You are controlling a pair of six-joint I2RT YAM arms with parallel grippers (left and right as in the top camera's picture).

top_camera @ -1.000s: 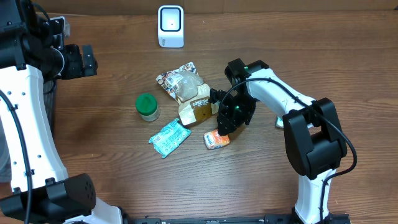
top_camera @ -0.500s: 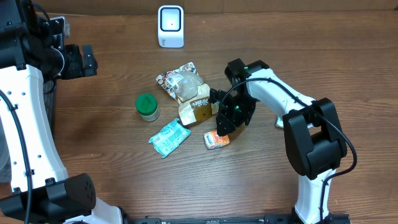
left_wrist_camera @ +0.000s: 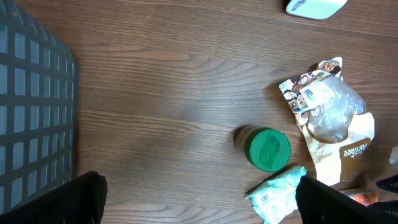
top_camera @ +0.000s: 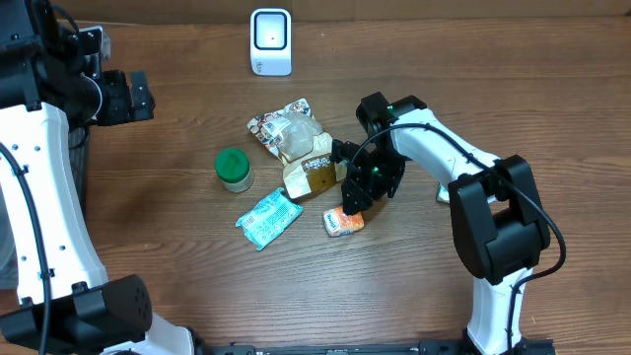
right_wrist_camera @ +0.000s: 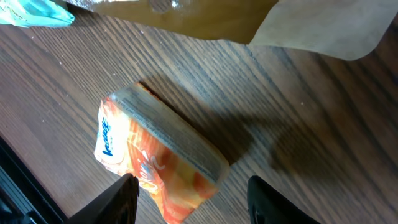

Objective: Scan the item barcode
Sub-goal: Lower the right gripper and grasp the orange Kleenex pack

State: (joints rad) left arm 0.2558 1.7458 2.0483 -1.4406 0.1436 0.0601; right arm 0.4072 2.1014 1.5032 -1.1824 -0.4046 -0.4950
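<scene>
Where the right wrist view looks down past its own fingers, item 1 is the right gripper [right_wrist_camera: 193, 198]: jaws partly spread, holding nothing. One dark fingertip stands just beside the near edge of item 2; the other stands clear of it over bare wood.

Item 2, the task's thing: orange-and-white soft plastic packet [right_wrist_camera: 158, 165], lying flat on the brown wooden table [top_camera: 177, 256], partly between the right gripper's fingers and just ahead of them. This view best shows its blue lettering and its folded seam. The overhead view gives it as a small orange patch half under the gripper.

Item 3: brown paper pouch with a clear window [top_camera: 306, 163], just beyond the right gripper's tips. The wrist view catches only its lower edge.

Item 4: teal crinkled wrapper [top_camera: 268, 217], near the right gripper, past the orange packet.

Item 5: green-lidded round jar [top_camera: 234, 168], farther off on that same side.

Item 6: white box-shaped barcode scanner [top_camera: 270, 41], well apart from both grippers at the far table edge; absent from the right wrist view.

Item 7: left gripper [left_wrist_camera: 199, 200], jaws fully spread, nothing between them, raised well away from all items.

Item 8: dark grid-walled basket [left_wrist_camera: 31, 124], beside the left gripper, plain only in the left wrist view.
</scene>
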